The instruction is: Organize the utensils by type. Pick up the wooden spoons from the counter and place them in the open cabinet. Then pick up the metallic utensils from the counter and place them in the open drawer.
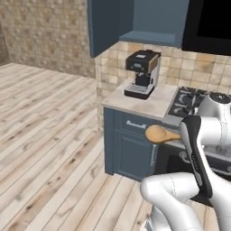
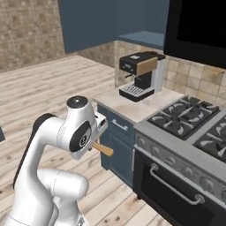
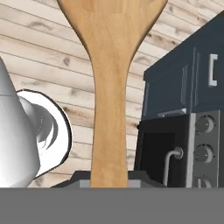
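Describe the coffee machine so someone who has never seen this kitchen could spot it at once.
Start at the gas stove and look to the beige counter beside it, under the open blue cabinet. The coffee machine stands there against the tiled wall. It is a black and silver box with a brown band near its top and a grated drip tray at its foot.

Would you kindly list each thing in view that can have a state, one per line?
wooden spoon: held in the gripper, off the counter, bowl pointing away from the hand.
gripper: shut on the spoon's handle.
cabinet: door open.
oven: door closed.
coffee machine: upright on the counter.
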Robot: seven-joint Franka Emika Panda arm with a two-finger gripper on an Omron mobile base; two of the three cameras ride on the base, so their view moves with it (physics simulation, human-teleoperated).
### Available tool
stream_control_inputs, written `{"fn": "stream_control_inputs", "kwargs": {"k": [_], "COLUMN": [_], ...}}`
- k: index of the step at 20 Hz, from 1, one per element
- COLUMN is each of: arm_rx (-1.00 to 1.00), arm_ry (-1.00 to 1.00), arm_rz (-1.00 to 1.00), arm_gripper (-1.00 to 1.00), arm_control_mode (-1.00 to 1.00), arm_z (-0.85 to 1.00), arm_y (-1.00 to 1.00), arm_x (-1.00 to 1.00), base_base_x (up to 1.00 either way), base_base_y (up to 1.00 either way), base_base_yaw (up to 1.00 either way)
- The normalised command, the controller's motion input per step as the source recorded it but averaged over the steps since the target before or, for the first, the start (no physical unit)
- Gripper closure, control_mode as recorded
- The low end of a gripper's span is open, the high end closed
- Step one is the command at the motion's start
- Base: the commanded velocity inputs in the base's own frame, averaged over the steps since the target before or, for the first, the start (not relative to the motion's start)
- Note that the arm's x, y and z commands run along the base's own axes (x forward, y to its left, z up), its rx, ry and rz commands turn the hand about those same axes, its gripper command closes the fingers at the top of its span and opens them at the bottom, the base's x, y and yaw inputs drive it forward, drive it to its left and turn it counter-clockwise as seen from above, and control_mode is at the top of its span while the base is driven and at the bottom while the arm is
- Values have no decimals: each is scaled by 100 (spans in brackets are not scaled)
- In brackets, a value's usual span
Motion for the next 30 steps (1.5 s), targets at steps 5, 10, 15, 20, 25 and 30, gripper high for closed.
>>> {"fn": "stream_control_inputs", "kwargs": {"k": [5, 10, 15, 20, 25, 30], "arm_rx": [0, 0, 0, 0, 0, 0], "arm_ry": [0, 0, 0, 0, 0, 0], "arm_rz": [0, 0, 0, 0, 0, 0], "arm_gripper": [100, 100, 100, 100, 100, 100], "arm_control_mode": [100, 100, 100, 100, 100, 100], "arm_z": [0, 0, 0, 0, 0, 0], "arm_y": [0, 0, 0, 0, 0, 0], "arm_x": [0, 0, 0, 0, 0, 0], "base_base_x": [83, 57, 24, 30, 44, 40], "base_base_y": [4, 14, 42, 62, 46, 20], "base_base_yaw": [-16, -31, -52, -52, -16, 0]}}
